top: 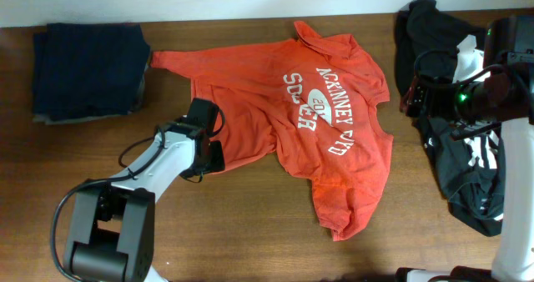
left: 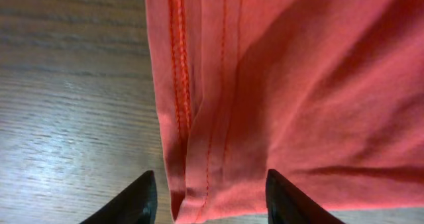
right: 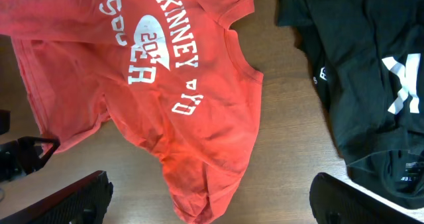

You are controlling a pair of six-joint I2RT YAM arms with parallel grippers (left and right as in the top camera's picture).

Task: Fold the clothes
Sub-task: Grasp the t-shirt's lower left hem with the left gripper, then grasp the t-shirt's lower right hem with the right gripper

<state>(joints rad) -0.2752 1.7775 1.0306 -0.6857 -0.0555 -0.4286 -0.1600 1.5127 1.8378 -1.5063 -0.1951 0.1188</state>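
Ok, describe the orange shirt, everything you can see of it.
The shirt is orange-red, in a soft knit-looking fabric, with white McKinney Boyd Soccer print around an oval, partly creased. It lies spread print-up, wrinkled and askew, on the wooden table. One end stretches toward the navy pile. Its edges carry double rows of stitching. The left gripper straddles one stitched edge with its jaws apart. Whether its fingers touch the cloth is unclear.

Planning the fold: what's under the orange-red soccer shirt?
Brown wooden table shows around the orange-red shirt; anything beneath the fabric itself is covered.
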